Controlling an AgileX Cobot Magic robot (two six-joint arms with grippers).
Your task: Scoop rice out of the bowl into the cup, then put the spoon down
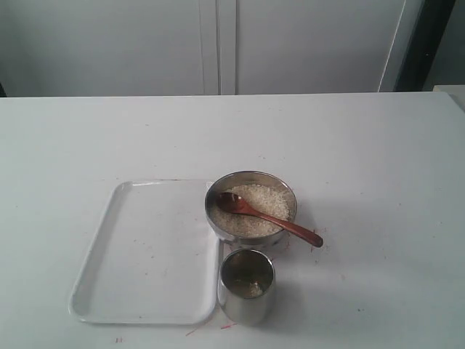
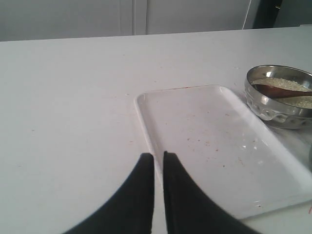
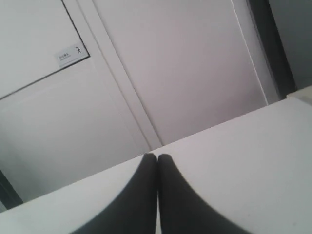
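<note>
The steel bowl sits mid-table, filled with rice. The wooden spoon lies in it, head in the grains, handle sticking out over the near right rim. In front stands the steel cup with a little rice at its bottom. Neither gripper shows in the exterior view. The left gripper hovers slightly open short of a white tray, far from the bowl and spoon. The right gripper is shut and empty, facing the table's far edge and the wall.
A white rectangular tray lies left of the bowl and cup, touching the bowl's side; the same tray carries small specks. White cabinet doors stand behind the table.
</note>
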